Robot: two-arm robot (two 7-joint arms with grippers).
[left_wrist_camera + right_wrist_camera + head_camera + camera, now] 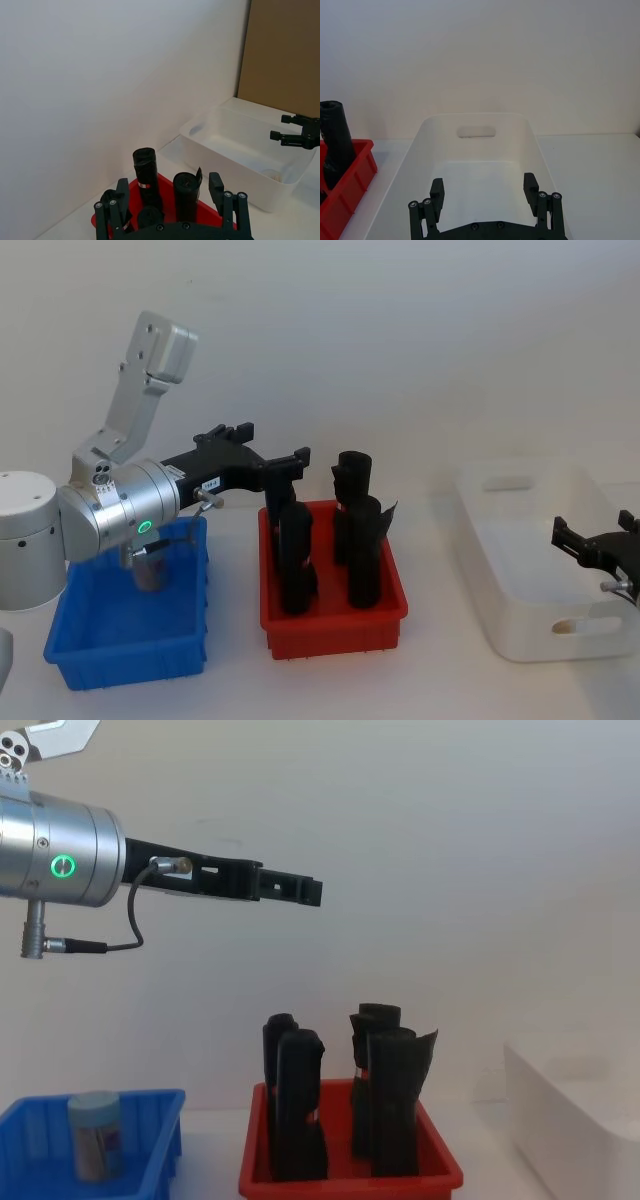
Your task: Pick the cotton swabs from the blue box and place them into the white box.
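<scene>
One cotton swabs jar, clear with a pale grey-blue lid, stands upright in the blue box at the left; the chest view shows the jar in the blue box. My left gripper is open and empty, raised high above the red bin's back edge, past the blue box. Its open fingers frame the black rolls. The white box sits at the right. My right gripper hovers open and empty over the white box's right side.
A red bin holding several tall black rolled packs stands between the two boxes. A pale round shape lies in the white box's near corner. A plain wall runs behind the table.
</scene>
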